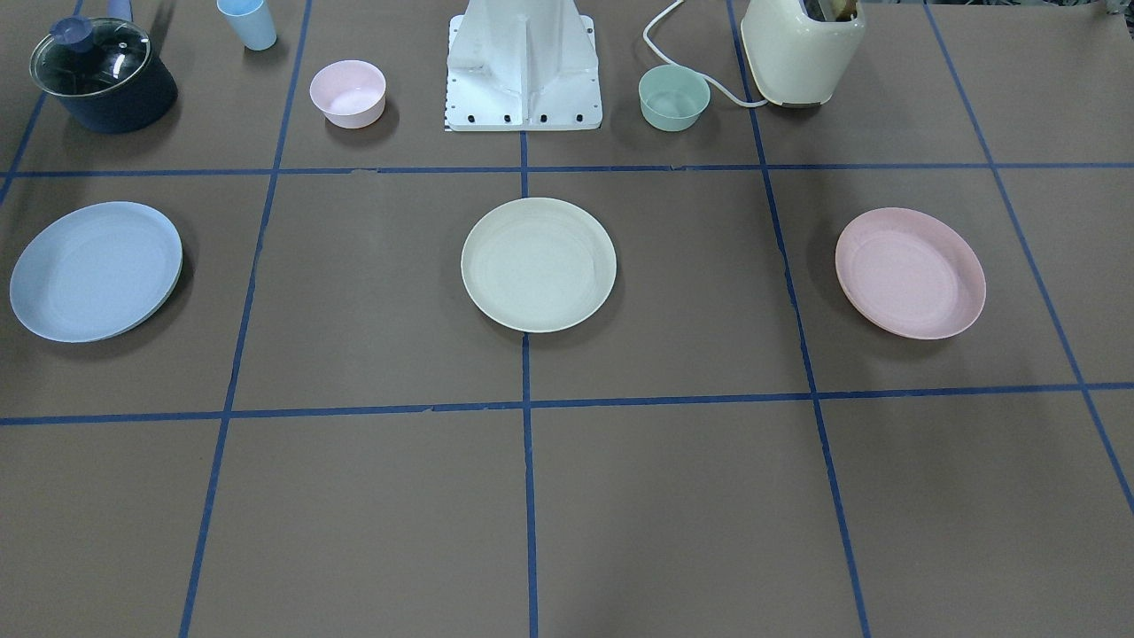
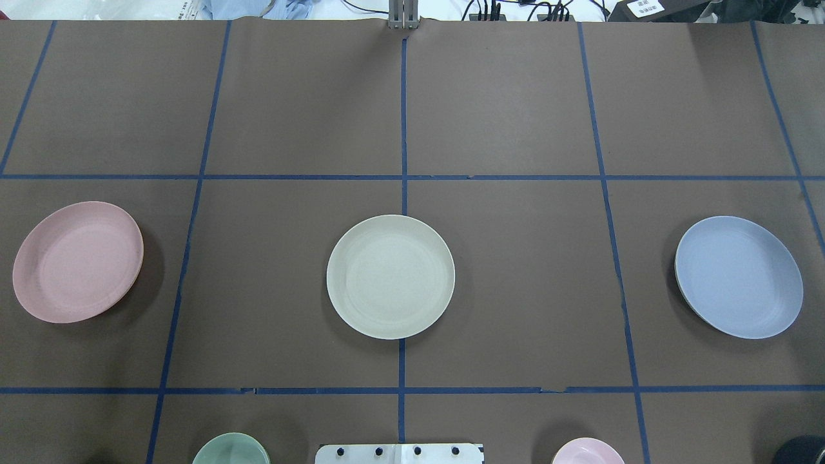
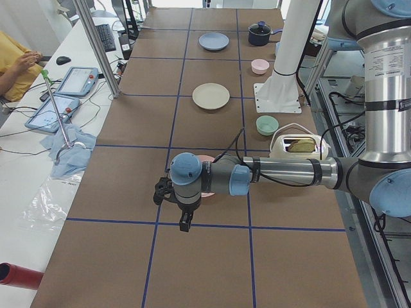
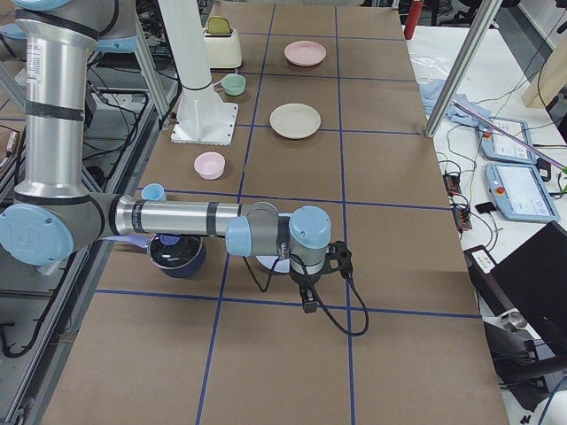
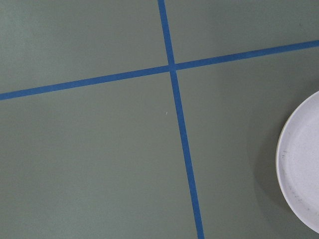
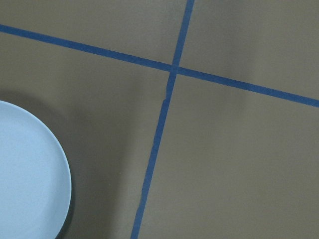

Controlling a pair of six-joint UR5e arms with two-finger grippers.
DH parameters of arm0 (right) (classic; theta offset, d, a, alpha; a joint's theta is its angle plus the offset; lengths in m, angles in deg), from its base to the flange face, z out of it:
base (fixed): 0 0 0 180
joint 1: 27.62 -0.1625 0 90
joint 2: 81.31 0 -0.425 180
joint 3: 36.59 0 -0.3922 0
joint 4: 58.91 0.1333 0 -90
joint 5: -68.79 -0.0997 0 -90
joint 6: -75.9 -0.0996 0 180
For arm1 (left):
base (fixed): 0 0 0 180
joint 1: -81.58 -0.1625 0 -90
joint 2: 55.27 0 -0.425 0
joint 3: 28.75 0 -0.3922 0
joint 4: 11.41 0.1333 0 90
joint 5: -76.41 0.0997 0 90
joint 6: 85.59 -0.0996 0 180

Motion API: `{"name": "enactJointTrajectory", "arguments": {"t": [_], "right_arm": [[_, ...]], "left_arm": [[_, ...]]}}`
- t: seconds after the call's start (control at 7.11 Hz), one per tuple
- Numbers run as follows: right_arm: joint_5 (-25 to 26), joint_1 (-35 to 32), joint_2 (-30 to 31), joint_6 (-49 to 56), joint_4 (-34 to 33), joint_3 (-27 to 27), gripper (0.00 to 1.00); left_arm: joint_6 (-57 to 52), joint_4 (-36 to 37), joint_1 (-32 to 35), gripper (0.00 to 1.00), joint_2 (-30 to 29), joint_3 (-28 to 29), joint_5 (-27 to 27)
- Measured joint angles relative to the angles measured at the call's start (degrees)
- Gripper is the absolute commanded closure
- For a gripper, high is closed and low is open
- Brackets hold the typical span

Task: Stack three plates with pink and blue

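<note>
Apparently for pickup, left end effector point(image 3: 184, 222) hovered by pink plate point(image 2: 77, 261), right end effector point(image 4: 307, 299) by blue plate point(image 2: 739, 277), near opposite worktop point(image 2: 515, 290) edges; openness untellable.

Bright, even overhead light. Soft shadows: pink plate point(image 2: 77, 261) shadowed at 4 o'clock, blue plate point(image 2: 739, 277) at 8. All sharp; left wrist view greenish

**Surfaces and finishes**

Tabletop point(image 2: 503, 290): matt brown, paper-like covering, smooth, gridded with blue tape lines point(image 2: 403, 129). Cream plate point(image 2: 390, 277), pink plate point(image 2: 77, 261), blue plate point(image 2: 739, 277): matt plastic with faint concentric rings and no glare. Pot point(image 1: 120, 105): dark matt body; lid point(image 1: 102, 62) clear glass, reflective. Toaster point(image 1: 802, 53): cream, smooth, slight sheen. Robot base point(image 1: 523, 71): white painted metal. Forearm tube point(image 3: 289, 172): bare brushed metal; joint cap point(image 3: 186, 168) pale blue plastic.
</note>
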Motion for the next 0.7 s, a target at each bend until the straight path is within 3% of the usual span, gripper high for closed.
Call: {"name": "enactJointTrajectory", "arguments": {"t": [0.7], "right_arm": [[0.1,1.0,-0.7,0.0,3.2,0.3,0.00]], "left_arm": [[-0.2,-1.6,-0.1,0.00,0.1,-2.1,0.3]]}}
